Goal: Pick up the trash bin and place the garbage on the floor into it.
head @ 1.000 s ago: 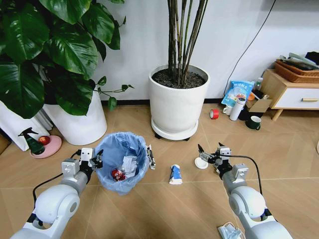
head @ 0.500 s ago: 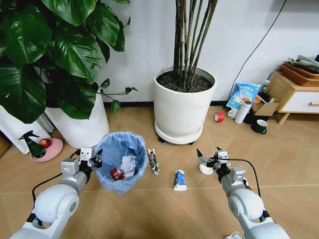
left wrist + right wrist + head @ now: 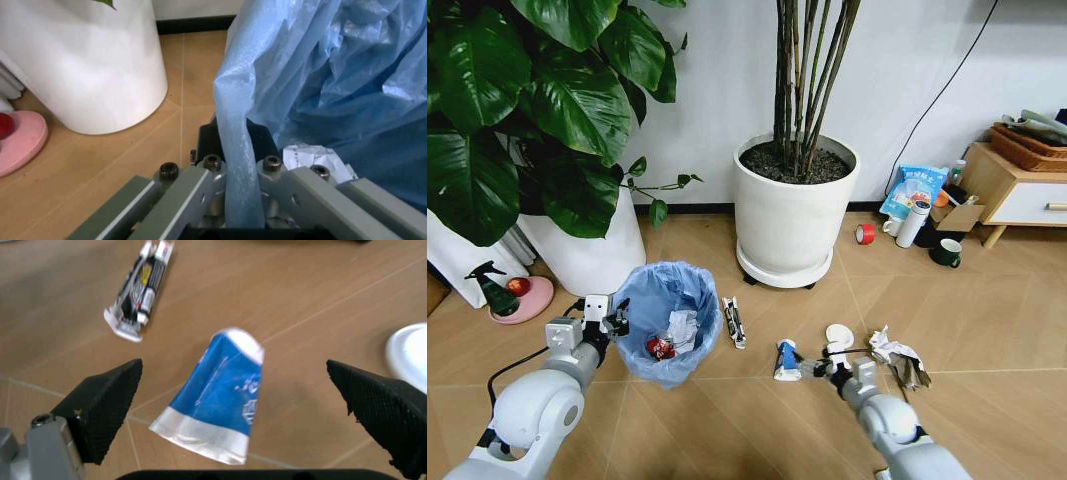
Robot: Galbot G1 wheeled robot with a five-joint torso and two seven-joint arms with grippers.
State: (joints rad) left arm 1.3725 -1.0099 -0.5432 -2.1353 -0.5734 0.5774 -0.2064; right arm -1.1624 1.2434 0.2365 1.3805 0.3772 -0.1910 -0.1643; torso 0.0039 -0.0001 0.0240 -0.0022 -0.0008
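Left gripper [image 3: 610,320] pinching 9 o'clock rim of trash bin [image 3: 668,325], blue liner [image 3: 320,75] bunched between pressed fingers [image 3: 193,192]. Crushed red can [image 3: 661,347] and crumpled paper [image 3: 685,328] inside bin. Big white plant pot [image 3: 592,255] just beyond bin at 10 o'clock, tight margin there.

Right gripper [image 3: 824,366] low over floor [image 3: 987,310], spread wide, blue-white carton [image 3: 217,395] lying between fingertips, untouched. Dark wrapper [image 3: 734,322] at 11 o'clock from carton, white lid [image 3: 838,334] at 2 o'clock, crumpled wad [image 3: 897,356] at 3 o'clock. Bare tile around carton edges.

Left claw [image 3: 611,322] clamped, arm bent low; right claw [image 3: 243,410] spread wide, arm reaching down
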